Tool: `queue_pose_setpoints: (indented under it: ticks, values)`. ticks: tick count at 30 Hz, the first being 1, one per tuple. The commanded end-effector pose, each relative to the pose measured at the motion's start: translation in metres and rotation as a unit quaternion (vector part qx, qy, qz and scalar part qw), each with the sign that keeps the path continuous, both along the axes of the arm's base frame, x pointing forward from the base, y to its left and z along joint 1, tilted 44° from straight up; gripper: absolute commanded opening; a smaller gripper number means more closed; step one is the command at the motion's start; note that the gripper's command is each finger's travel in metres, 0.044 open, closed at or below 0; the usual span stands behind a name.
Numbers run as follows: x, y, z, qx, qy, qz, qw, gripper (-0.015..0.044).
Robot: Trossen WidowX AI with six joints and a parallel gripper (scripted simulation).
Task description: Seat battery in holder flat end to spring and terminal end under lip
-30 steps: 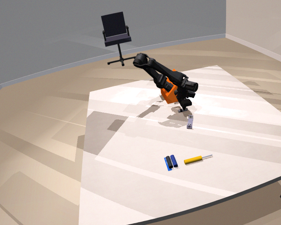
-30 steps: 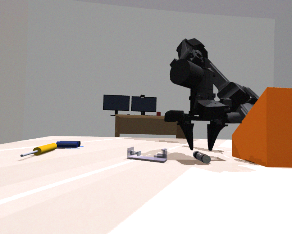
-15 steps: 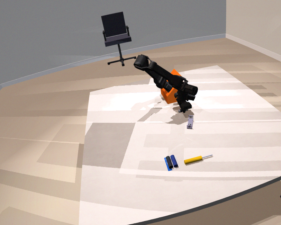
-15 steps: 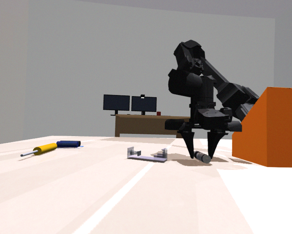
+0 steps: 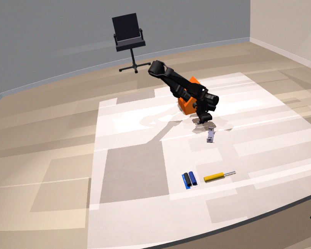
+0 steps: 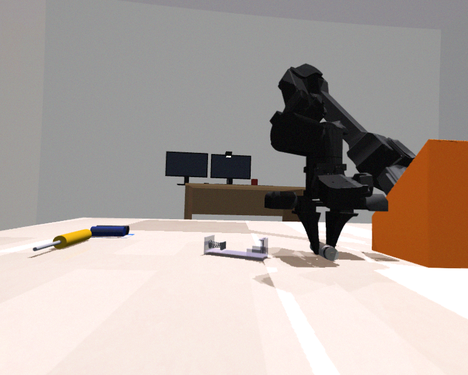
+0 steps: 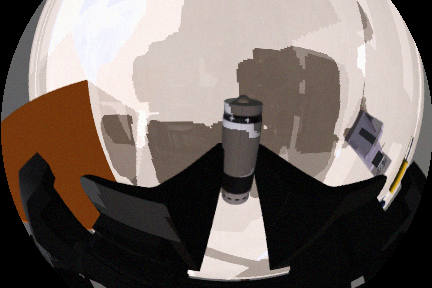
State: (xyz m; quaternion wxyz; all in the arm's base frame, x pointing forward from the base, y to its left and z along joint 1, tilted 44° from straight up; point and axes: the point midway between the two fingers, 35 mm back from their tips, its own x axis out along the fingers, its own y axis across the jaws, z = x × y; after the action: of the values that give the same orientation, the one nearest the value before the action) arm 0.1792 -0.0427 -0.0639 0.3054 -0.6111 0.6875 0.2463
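Note:
My gripper (image 5: 202, 122) (image 6: 323, 247) (image 7: 239, 150) is shut on the battery, one finger on each side of its middle. The grey and black battery (image 6: 331, 254) (image 7: 242, 136) lies level, at or just above the table top; in the wrist view its terminal nub points up the picture and its flat end down. In the top view the fingers mostly hide it. The pale lilac holder (image 5: 210, 136) (image 6: 236, 254) (image 7: 366, 136) stands empty on the table, beside the gripper. In the exterior view its spring (image 6: 215, 244) is at the left end and the lip end at the right.
An orange block (image 5: 186, 107) (image 6: 448, 201) (image 7: 60, 139) stands close to the gripper, on the side away from the holder. Farther off lie a yellow screwdriver (image 5: 213, 177) (image 6: 72, 237) (image 7: 398, 176) and a card with a blue cell (image 5: 192, 178) (image 6: 107, 231) and a black cell (image 5: 187, 179).

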Motion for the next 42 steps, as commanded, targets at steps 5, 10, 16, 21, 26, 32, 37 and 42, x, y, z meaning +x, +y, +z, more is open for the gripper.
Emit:
queue_pose_setpoints:
  ticks: [5,10,16,21,26,32,37,42]
  values:
    - [0.005,0.031,0.031,0.002,-0.004,0.001,1.0,0.0063]
    - [0.005,0.034,0.035,0.002,-0.001,0.003,1.0,0.0063]
    - [0.035,0.039,0.039,0.011,0.07,0.081,0.994,0.0063]
    - [0.062,0.041,0.043,0.019,0.138,0.154,0.978,0.0063]
    - [0.089,0.041,0.048,0.024,0.207,0.227,0.951,0.0063]
    - [0.12,0.038,0.055,0.03,0.287,0.311,0.906,0.0063]
    - [0.142,0.034,0.061,0.035,0.343,0.37,0.863,0.0063]
    - [0.146,0.032,0.062,0.036,0.355,0.384,0.852,0.0063]
